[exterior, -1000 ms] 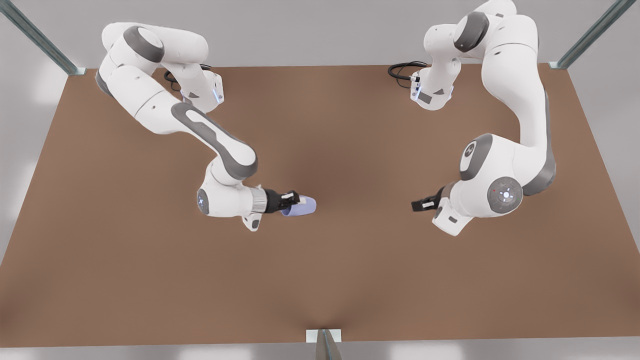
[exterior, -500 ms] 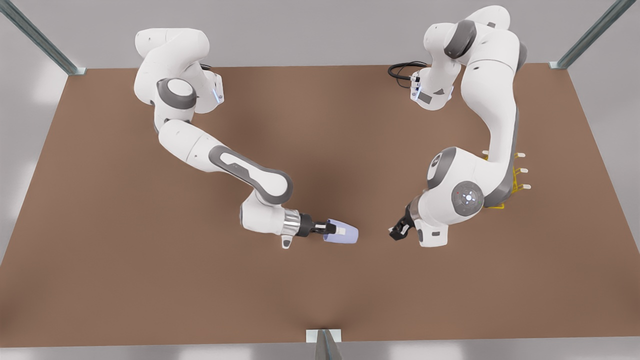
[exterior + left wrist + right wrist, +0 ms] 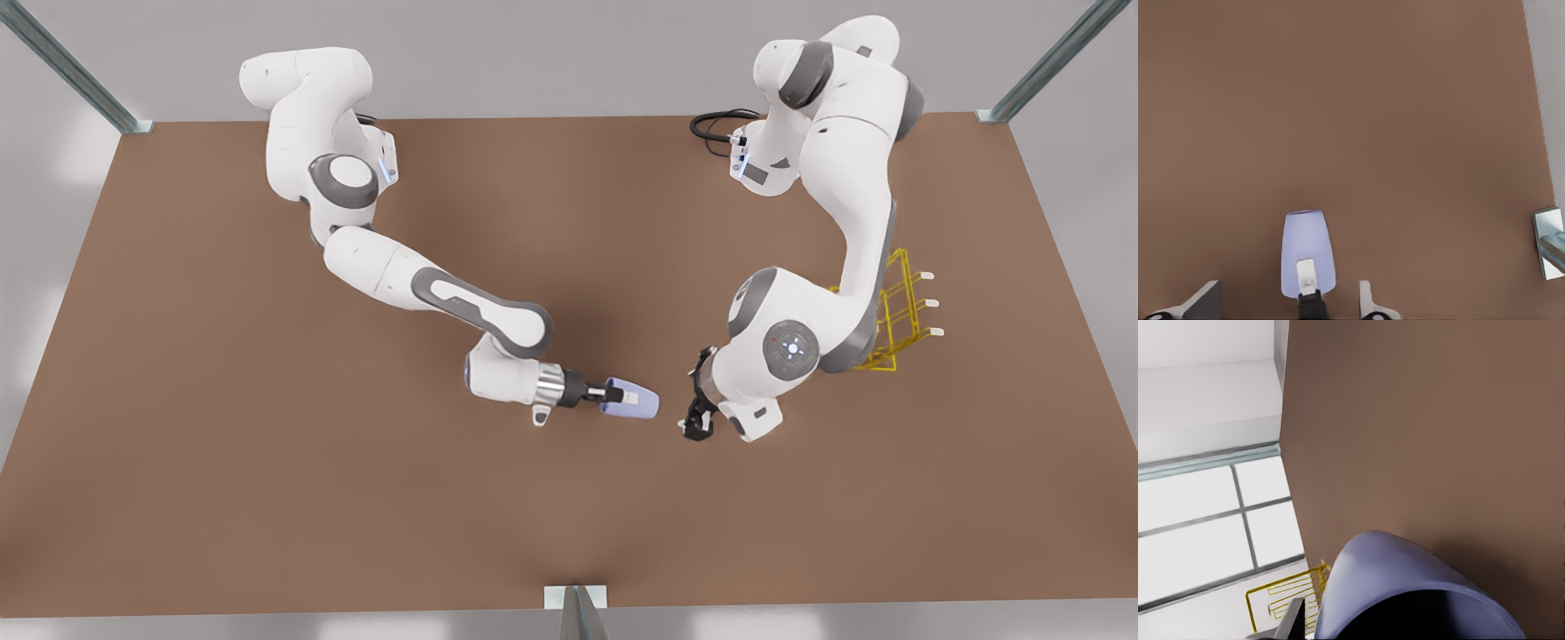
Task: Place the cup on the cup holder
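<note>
Table [image 3: 267, 462]: brown top, with a metal post [image 3: 578, 609] at the middle of its near edge
Left gripper [image 3: 695, 425]: right of centre in the front view, pointing down at the table, just to the right of the cup and not touching it
Left jaws: spread wide with nothing between them; in the left wrist view the pale fingers [image 3: 1205, 301] stand far apart
Cup [image 3: 642, 404]: lavender-blue, held on its side near the middle of the table, wide rim toward the right gripper and narrow base pointing to the front view's right; well apart from the cup holder
Right gripper [image 3: 622, 397]: at the cup's rim, on the arm that reaches in from the front view's far left
Right jaws: closed on the cup's wall, one finger lying on the outside, its white pad plain to see in the left wrist view
Cup holder [image 3: 902, 307]: yellow wire rack with white-tipped prongs, farther back on the front view's right, partly hidden behind the left arm; it holds no cup
</note>
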{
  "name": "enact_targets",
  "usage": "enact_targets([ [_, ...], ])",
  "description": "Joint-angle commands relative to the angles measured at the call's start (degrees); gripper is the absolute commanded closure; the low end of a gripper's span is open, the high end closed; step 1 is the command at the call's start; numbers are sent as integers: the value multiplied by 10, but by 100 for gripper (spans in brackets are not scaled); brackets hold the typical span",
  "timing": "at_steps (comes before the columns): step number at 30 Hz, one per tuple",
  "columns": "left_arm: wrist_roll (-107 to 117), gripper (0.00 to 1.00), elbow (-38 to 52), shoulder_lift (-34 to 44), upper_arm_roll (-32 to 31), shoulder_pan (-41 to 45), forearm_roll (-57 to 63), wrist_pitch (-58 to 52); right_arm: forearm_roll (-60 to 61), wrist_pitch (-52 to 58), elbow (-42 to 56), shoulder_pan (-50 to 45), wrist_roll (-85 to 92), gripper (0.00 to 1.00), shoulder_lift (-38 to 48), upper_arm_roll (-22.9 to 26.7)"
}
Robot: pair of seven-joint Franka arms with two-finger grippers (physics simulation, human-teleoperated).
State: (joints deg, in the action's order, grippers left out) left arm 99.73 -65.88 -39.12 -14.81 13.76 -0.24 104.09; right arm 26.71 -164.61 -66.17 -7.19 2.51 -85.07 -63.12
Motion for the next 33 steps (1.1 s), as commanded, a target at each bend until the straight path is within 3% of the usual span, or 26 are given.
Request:
enact_targets([
  [1, 268, 0, 1, -10, 0, 12, 29, 12, -8, -12, 1, -1, 42, 0, -6, -3],
  [6, 249, 0, 0, -45, -3, 13, 28, 100, -17, -10, -1, 1, 44, 0, -10, -3],
  [10, 219, 0, -2, -54, -4, 52, 30, 105, -25, -12, -15, 16, 41, 0, -10, -2],
  [18, 222, 0, -4, -76, -1, 61, 49, 114, -32, -14, -136, 118, 40, 0, 5, -20],
  [21, 209, 0, -8, -87, -1, 59, 96, 128, -28, -12, -238, 205, 36, 0, 46, -33],
  [25, 198, 0, -35, -96, -1, 69, 122, 164, -21, 11, -482, 451, 25, 0, 181, -51],
  [26, 195, 0, -39, -97, -1, 68, 122, 164, -20, 41, -535, 510, 22, 0, 250, -50],
  [28, 178, 0, -50, -97, -2, 65, 130, 165, -23, 217, -574, 551, -13, 0, 506, 20],
  [30, 171, 0, -80, -90, -1, 64, 147, 168, -102, 321, -572, 447, -12, 0, 685, 173],
  [32, 171, 0, -109, -79, -1, 65, 148, 176, -223, 387, -557, 349, -10, 0, 749, 311],
  [33, 171, 0, -134, -63, -1, 64, 155, 183, -282, 433, -539, 350, -7, 0, 780, 317],
])
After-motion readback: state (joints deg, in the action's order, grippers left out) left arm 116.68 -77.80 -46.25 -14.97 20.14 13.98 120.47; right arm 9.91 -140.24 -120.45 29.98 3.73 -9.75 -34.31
